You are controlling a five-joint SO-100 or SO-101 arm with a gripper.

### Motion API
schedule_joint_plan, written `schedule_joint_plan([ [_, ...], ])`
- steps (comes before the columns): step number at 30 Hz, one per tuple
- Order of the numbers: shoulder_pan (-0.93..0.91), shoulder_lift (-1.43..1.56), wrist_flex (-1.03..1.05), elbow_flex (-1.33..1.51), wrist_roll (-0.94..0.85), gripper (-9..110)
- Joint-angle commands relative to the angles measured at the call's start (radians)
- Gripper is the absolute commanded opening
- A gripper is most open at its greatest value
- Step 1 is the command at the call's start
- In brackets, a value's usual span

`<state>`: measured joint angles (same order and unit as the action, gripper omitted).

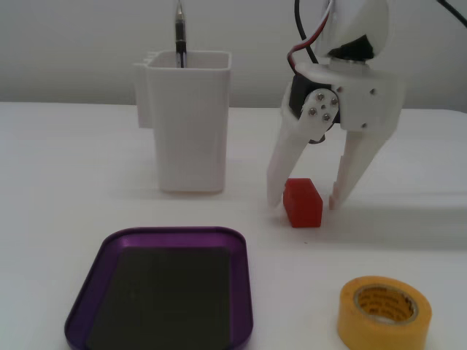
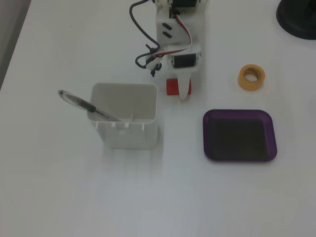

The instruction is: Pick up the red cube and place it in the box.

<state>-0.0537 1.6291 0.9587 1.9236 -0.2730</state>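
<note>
End effector straddling the red cube on the white counter (image 1: 66, 160)

In a fixed view, the white container (image 1: 188, 124) stands at 10 o'clock of the cube and the purple box (image 1: 164, 288) lies at 7 o'clock. The end effector (image 1: 306, 200) is partly open, fingertips down on either side of the red cube (image 1: 302, 202), which rests on the counter outside the box. A yellow tape roll (image 1: 384, 312) lies at 5 o'clock.

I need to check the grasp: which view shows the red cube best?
The low, side-on fixed view: the red cube sits fully visible between the open end effector fingers. From above, the end effector covers part of the cube.
</note>
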Motion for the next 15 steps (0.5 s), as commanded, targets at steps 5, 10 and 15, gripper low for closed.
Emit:
schedule_joint_plan([
  [5, -0.005, 0.003, -0.043, -0.003, -0.032, 4],
  [10, -0.005, 0.005, -0.034, -0.003, -0.032, -1],
  [15, 0.003, 0.041, 0.034, -0.023, -0.028, -1],
])
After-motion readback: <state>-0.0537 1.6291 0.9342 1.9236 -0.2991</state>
